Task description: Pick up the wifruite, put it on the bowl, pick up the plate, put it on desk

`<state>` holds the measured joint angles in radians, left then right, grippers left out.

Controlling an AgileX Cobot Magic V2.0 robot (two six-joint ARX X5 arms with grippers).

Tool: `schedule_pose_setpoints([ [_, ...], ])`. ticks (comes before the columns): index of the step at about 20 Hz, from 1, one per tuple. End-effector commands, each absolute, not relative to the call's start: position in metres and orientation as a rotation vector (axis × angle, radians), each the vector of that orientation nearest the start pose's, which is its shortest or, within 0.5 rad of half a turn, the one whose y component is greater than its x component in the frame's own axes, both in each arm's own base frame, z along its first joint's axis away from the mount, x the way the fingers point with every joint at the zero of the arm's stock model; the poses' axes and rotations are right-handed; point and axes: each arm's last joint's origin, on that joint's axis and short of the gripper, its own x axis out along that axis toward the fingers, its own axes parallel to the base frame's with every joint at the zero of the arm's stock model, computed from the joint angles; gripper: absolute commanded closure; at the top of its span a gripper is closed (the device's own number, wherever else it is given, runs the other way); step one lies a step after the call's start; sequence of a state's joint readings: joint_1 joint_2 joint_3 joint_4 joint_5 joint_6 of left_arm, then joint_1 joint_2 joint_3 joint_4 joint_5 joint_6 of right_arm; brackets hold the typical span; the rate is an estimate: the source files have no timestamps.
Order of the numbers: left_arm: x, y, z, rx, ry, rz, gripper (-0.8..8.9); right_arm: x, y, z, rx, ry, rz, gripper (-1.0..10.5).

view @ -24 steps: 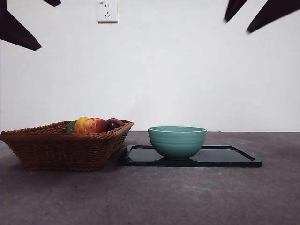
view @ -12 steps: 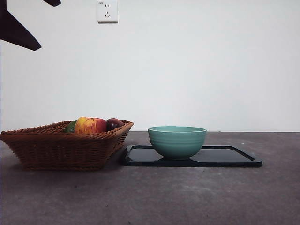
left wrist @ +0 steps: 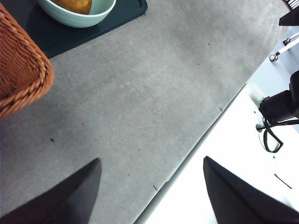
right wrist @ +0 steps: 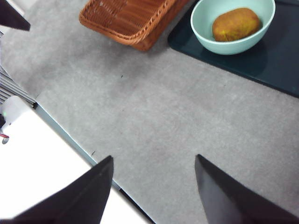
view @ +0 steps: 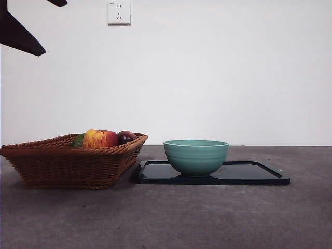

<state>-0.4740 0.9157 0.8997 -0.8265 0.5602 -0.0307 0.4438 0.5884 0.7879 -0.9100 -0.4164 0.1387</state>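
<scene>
Wifruite (right wrist: 236, 24) inside bowl (right wrist: 205, 32) — plain from wrist views only

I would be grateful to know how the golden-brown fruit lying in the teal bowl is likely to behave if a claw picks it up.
The wifruite is oval and rounded, so it would probably roll if set on the flat desk. Its dull skin looks matte, likely not slippery. It is small beside the bowl, so probably light, though the bowl's wall may crowd the claw.
</scene>
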Motion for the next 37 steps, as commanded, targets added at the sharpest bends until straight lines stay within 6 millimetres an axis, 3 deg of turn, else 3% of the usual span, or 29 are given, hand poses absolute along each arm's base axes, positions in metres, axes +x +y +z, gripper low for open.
schedule_pose_setpoints([
  [1, 0.142, -0.091, 0.302, -0.048, 0.872, -0.978, 4.7, 0.086, 0.054, 0.297, 0.119, 0.784, 0.777, 6.7],
  [17, 0.143, -0.092, 0.303, -0.049, 0.855, -0.979, 4.71, 0.086, 0.055, 0.297, 0.119, 0.784, 0.777, 6.7],
  [23, 0.158, -0.101, 0.324, -0.102, 0.71, -0.952, 5.09, 0.086, 0.055, 0.297, 0.119, 0.784, 0.777, 6.7],
  [26, 0.18, -0.114, 0.342, -0.067, 0.676, -0.904, 5.01, 0.086, 0.055, 0.297, 0.119, 0.784, 0.777, 6.7],
  [30, 0.228, -0.141, 0.361, -0.032, 0.677, -0.915, 5.01, 0.086, 0.054, 0.297, 0.119, 0.783, 0.777, 6.7],
  [33, 0.265, -0.166, 0.361, -0.005, 0.701, -0.93, 5.01, 0.086, 0.054, 0.297, 0.119, 0.783, 0.777, 6.7],
  [37, 0.306, -0.199, 0.345, 0.057, 0.727, -0.939, 5.01, 0.086, 0.054, 0.297, 0.119, 0.783, 0.777, 6.7],
])
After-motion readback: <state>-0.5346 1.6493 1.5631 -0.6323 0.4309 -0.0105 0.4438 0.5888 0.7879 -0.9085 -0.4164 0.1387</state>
